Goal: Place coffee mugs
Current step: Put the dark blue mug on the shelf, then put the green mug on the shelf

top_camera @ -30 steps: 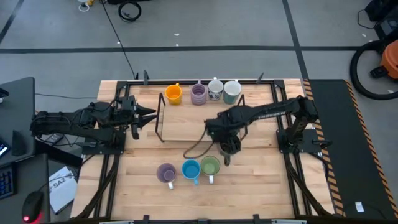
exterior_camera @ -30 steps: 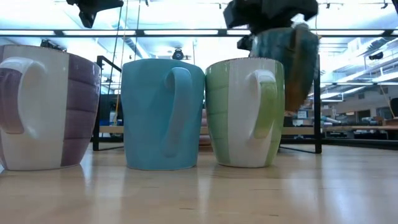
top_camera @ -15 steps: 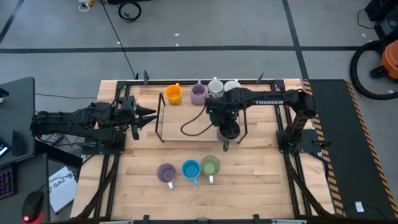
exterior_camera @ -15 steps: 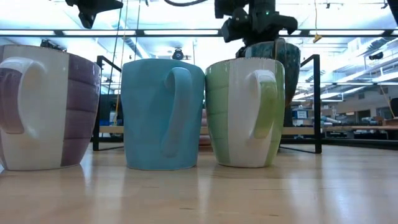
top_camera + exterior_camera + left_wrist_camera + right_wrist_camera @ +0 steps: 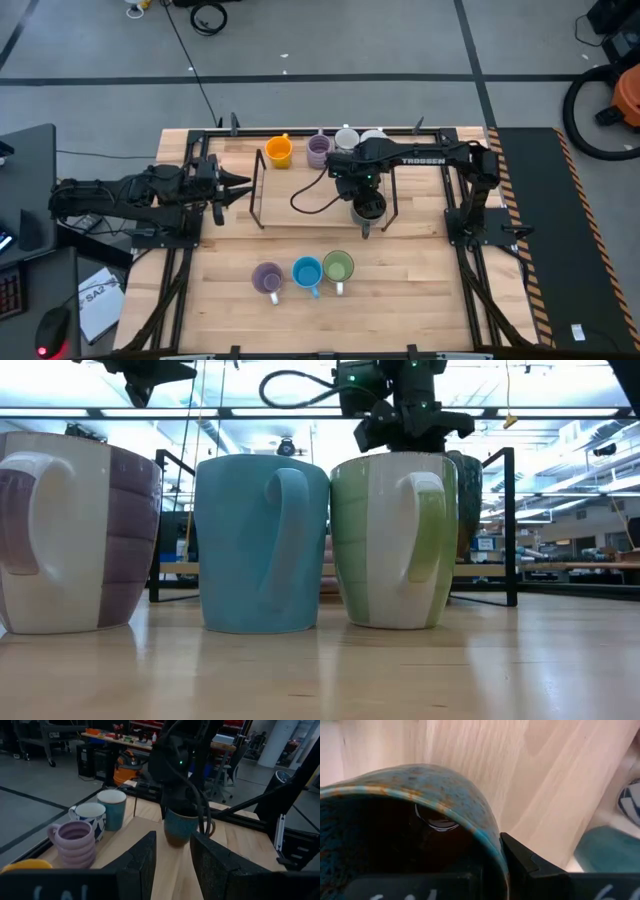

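My right gripper (image 5: 366, 203) is shut on the dark blue-brown mug (image 5: 179, 826), over the black wire rack's wooden shelf (image 5: 300, 205). In the low view the mug (image 5: 468, 495) shows behind the light green mug. Whether its base touches the shelf I cannot tell. Lavender (image 5: 267, 277), blue (image 5: 306, 272) and light green (image 5: 338, 267) mugs stand in a row near the table's near edge. Orange (image 5: 279, 151), lavender (image 5: 318, 150), white patterned (image 5: 346, 139) and pale (image 5: 374, 136) mugs stand along the far edge. My left gripper (image 5: 240, 185) waits open at the rack's left side. My right gripper holds the dark mug by its rim wall (image 5: 487, 837), coming from above and pointing down. One finger (image 5: 522, 865) lies against the wall's outer side; the other is lost in the dark inside of the mug. The mug is upright, its handle (image 5: 365, 231) toward the near edge.
The black wire rack (image 5: 258, 185) stands mid-table, its posts (image 5: 511, 525) rising around the held mug. Black frame rails run along the table's edges (image 5: 320, 131). Bare wood lies between the rack and the near row of mugs (image 5: 420, 260).
My right gripper has carried the dark mug from beside the light green mug toward the far edge, onto the area over the rack's shelf. It slowed in the last half second. The mug, tipped and blurred at first, now stands upright. The gripper has stayed shut.
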Motion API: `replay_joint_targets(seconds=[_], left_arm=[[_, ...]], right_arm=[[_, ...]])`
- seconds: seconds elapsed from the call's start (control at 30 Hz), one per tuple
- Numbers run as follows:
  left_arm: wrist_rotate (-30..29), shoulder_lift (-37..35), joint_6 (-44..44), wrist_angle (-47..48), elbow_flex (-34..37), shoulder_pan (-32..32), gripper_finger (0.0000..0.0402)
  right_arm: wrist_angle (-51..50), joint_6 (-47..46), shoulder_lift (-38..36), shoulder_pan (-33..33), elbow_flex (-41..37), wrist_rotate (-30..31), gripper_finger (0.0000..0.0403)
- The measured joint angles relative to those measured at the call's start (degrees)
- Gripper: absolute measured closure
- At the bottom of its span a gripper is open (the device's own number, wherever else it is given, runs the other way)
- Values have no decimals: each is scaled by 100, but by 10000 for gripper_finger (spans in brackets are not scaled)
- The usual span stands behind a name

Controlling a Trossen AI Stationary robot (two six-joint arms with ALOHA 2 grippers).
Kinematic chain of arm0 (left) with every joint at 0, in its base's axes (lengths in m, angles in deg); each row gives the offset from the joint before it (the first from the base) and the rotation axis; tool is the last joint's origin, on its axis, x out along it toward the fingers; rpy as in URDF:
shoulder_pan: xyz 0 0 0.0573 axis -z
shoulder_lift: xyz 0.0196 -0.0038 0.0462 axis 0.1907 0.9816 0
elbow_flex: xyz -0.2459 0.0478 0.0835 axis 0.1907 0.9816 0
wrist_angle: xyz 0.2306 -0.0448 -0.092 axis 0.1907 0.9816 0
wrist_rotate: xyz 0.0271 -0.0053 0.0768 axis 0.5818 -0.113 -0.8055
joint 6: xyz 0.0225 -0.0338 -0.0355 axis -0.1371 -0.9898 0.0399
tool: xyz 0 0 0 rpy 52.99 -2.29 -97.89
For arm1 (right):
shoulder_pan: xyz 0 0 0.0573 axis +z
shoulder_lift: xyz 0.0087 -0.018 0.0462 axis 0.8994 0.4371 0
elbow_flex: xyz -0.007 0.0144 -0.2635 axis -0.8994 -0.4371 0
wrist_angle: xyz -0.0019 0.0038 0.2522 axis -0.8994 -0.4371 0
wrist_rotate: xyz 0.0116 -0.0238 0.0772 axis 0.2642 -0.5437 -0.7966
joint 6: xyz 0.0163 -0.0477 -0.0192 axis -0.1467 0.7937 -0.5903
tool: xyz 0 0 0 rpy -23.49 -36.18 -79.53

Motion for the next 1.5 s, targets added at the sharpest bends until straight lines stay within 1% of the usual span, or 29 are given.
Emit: replay_joint_targets(seconds=[0.57, 0.77, 0.9, 1.03, 1.17, 1.5], left_arm=[[2, 4, -243, 128, 0, 0, 276], [2, 4, -256, 158, 0, 0, 276], [0, 4, -256, 154, 0, 0, 276], [0, 4, -251, 154, 0, 0, 276], [-2, 4, -241, 152, 0, -2, 276], [-4, 4, -261, 177, 0, -2, 276]], right_arm=[[-196, 1, 79, -109, 0, 131, 344], [-127, 33, 75, -111, 2, 96, 312], [-193, 42, 74, -111, 2, 301, 284], [-251, 24, 73, -109, 9, 393, 268], [-287, -34, 73, -109, 176, 438, 263], [-667, 0, 73, -111, 983, 591, 262]])
